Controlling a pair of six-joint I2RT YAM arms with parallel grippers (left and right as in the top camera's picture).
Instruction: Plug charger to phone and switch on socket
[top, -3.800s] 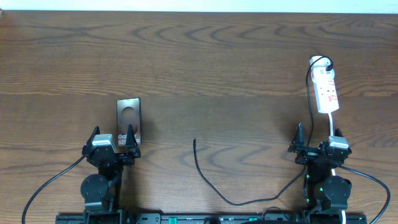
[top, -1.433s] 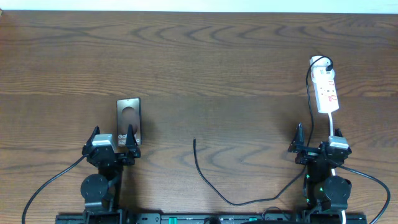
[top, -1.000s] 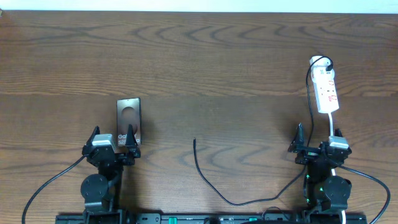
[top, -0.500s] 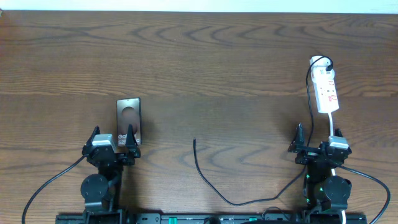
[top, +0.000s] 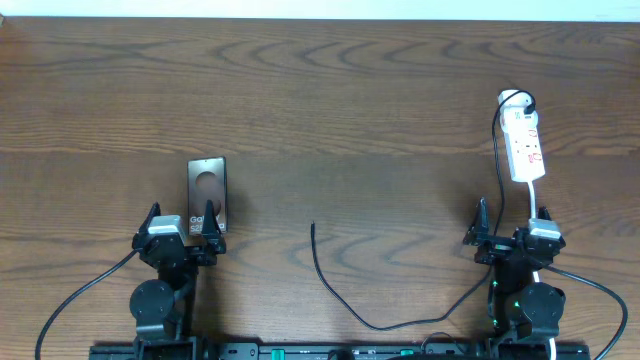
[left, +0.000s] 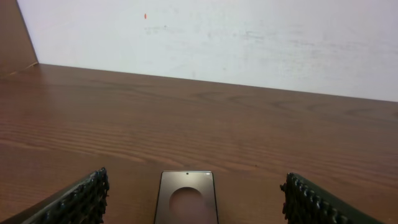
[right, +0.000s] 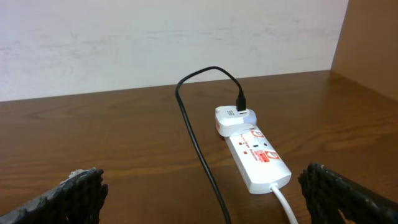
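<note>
One phone (top: 207, 190) at 9 o'clock; one charger (top: 330, 285) at 6 o'clock; one socket (top: 525, 150) at 3 o'clock; two grippers, left gripper (top: 180, 222) and right gripper (top: 511, 225); one table (top: 350, 100).

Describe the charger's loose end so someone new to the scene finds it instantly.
On the wooden table, look at the near middle, between the left gripper and right gripper. The thin black charger cable loops from the white socket at far right; its tip lies bare on the wood, right of the phone. It is the only loose cable end, touching nothing.
</note>
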